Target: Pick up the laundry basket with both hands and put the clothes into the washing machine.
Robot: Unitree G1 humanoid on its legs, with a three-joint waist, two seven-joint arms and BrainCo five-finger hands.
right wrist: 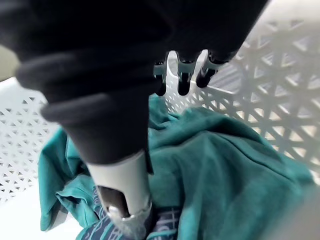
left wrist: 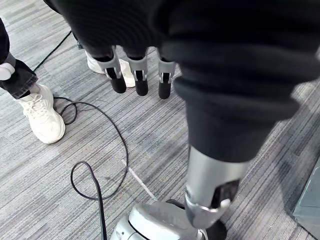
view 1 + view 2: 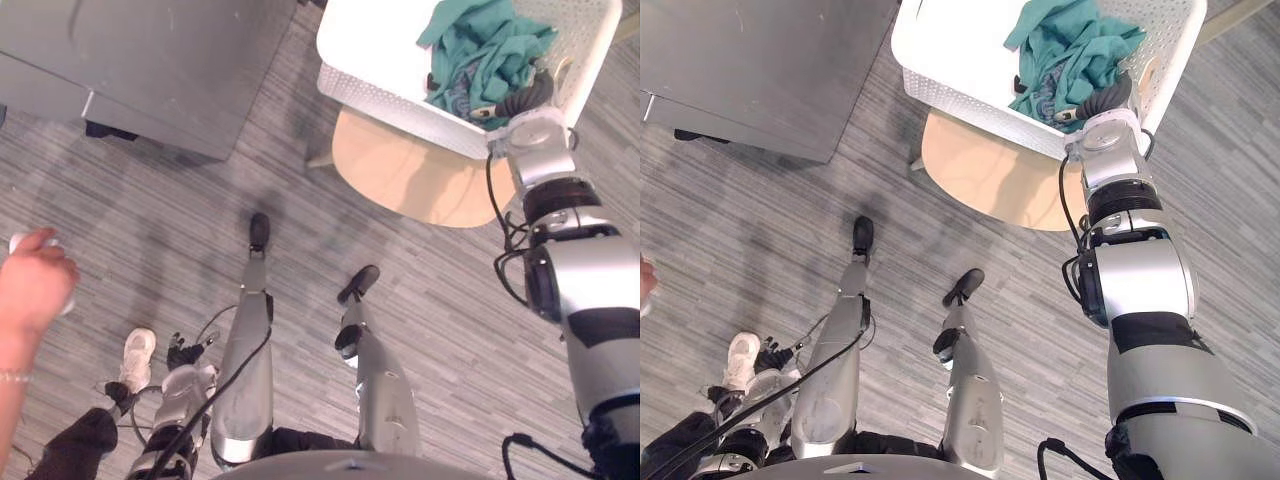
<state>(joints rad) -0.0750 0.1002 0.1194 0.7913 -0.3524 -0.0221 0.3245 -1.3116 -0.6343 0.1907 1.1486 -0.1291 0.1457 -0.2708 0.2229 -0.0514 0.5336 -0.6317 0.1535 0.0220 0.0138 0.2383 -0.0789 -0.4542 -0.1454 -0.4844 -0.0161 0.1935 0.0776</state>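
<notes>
Laundry basket (image 3: 372,88) pickup is only starting, I'm judging. Nearest me, the left robot hand (image 2: 141,80) is hanging low over the floor (image 2: 165,145) near a person's white shoe (image 2: 42,117), fingers relaxed and holding nothing. It is needing to come up to the basket's free side. Farther out, the right robot hand (image 1: 182,75) is reaching inside the basket, fingertips at the wall above the teal clothes (image 1: 225,150), thumb apart, gripping nothing. The basket is sitting on a round wooden tabletop (image 3: 400,185).

open floor (image 3: 200,230) between grey cabinet (image 3: 150,60) and white basket (image 3: 375,45) on round table (image 3: 420,185); person's hand (image 3: 35,280) at left
</notes>
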